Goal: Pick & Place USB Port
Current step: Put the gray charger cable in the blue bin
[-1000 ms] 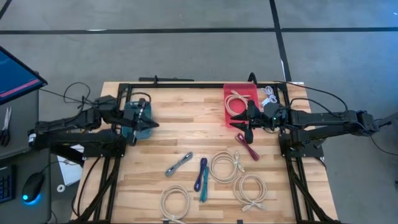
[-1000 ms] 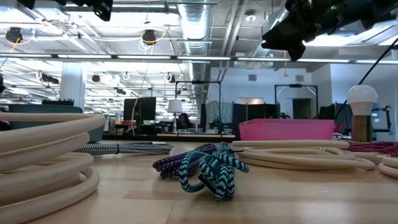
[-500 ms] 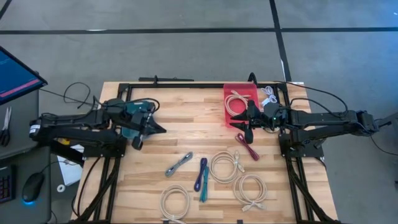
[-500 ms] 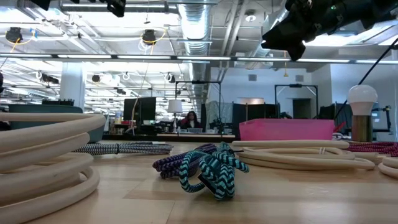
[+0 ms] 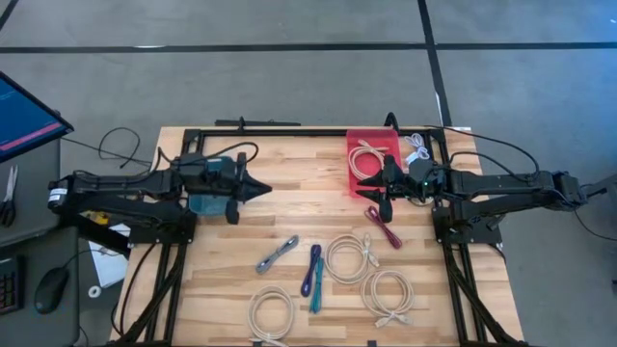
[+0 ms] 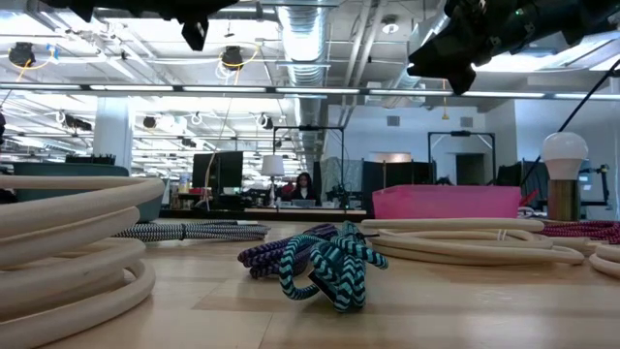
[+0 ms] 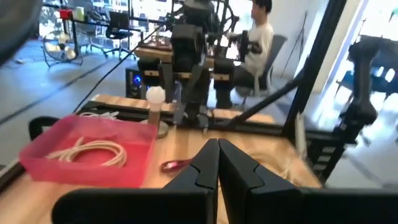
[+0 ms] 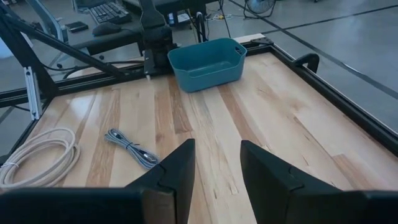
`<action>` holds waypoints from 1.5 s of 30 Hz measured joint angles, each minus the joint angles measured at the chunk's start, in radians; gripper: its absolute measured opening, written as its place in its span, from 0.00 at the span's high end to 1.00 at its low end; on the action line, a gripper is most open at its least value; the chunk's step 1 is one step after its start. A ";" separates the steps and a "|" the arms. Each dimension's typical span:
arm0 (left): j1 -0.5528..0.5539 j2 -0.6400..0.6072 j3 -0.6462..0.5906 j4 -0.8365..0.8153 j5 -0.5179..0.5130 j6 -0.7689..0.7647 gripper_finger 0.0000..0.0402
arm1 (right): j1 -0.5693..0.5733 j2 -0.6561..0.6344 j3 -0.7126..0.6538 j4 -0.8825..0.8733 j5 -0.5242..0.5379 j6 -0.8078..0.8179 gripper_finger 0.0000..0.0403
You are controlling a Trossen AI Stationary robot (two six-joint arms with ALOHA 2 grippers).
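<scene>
Two grippers over table: left gripper clenched, empty, beside teal bin; right gripper parted by red bin; cables lying unpicked mid-table; reach-and-grasp next, probably.

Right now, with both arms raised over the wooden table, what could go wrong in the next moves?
1. The left gripper is shut and empty; it must open before it can take any cable.
2. The purple braided cable and the teal braided cable lie touching, so a grasp may lift both.
3. The open right gripper hangs by the pink plastic bin, above the maroon cable; a low sweep could knock the bin.
</scene>
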 joint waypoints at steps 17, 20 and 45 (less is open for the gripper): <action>-0.097 0.104 0.001 0.003 -0.178 -0.070 0.99 | -0.002 0.000 0.000 -0.001 0.002 -0.003 0.70; -0.108 0.130 0.001 0.003 -0.179 -0.070 0.98 | -0.002 0.000 0.000 -0.001 0.002 -0.003 0.70; -0.131 0.409 0.001 -0.107 -0.094 -0.167 0.68 | -0.002 0.000 0.000 -0.003 0.003 -0.002 0.70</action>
